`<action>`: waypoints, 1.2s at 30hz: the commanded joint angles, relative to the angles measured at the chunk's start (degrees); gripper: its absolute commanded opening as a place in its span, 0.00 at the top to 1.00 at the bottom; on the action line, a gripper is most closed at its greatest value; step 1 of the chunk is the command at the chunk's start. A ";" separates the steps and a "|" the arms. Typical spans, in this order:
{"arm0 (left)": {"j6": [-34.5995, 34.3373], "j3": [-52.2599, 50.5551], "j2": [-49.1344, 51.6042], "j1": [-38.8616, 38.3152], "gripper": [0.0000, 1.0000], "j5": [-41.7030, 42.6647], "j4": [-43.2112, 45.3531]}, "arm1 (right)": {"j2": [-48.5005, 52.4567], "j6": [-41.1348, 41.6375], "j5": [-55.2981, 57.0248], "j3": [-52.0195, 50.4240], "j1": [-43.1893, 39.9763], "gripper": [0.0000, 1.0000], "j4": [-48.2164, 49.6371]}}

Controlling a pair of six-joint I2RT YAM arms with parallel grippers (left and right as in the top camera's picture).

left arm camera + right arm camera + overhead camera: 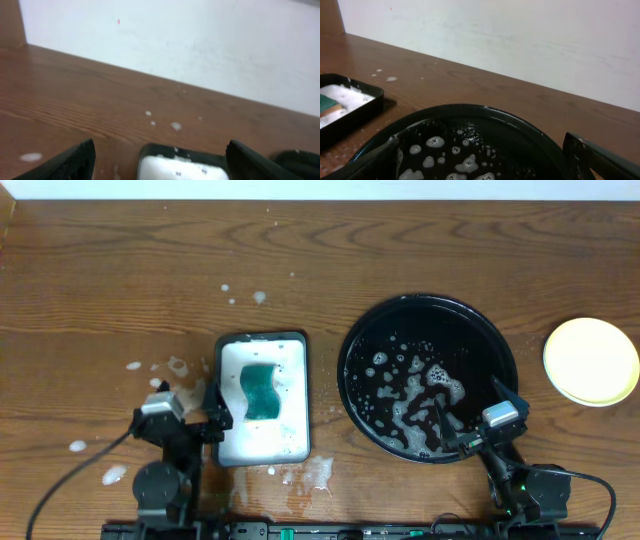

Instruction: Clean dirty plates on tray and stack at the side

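We log the yellow plate (590, 361) on the worktop right of the tray (470, 335), nearest the right gripper (473, 416); it and the left gripper (215, 415) gape empty.

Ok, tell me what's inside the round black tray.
The black tray holds only soap foam on its glossy floor; no plate shows in it. The right gripper hangs open over its near rim, hiding a little of the floor there.

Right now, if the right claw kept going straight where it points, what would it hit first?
The open right claw points across the round black tray. It is nearly level, but whether it would meet the tray's foamy floor or far rim first, or pass over both, is hard to judge.
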 commanded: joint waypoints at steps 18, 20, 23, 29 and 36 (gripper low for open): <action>-0.55 -7.72 -1.84 0.79 0.16 -0.09 0.55 | -0.11 0.46 -0.28 -0.07 -0.31 0.01 -0.31; -0.55 -7.72 -1.77 0.79 0.16 -0.07 0.52 | -0.11 0.46 -0.26 -0.07 -0.31 0.01 -0.31; -0.55 -7.72 -1.77 0.79 0.16 -0.09 0.55 | -0.11 0.46 -0.26 -0.07 -0.31 0.01 -0.31; -0.52 -7.72 -1.77 0.79 0.16 -0.07 0.52 | -0.11 0.46 -0.26 -0.07 -0.31 0.01 -0.31; -0.55 -7.72 -1.77 0.79 0.16 -0.07 0.55 | -0.11 0.46 -0.26 -0.07 -0.31 0.01 -0.31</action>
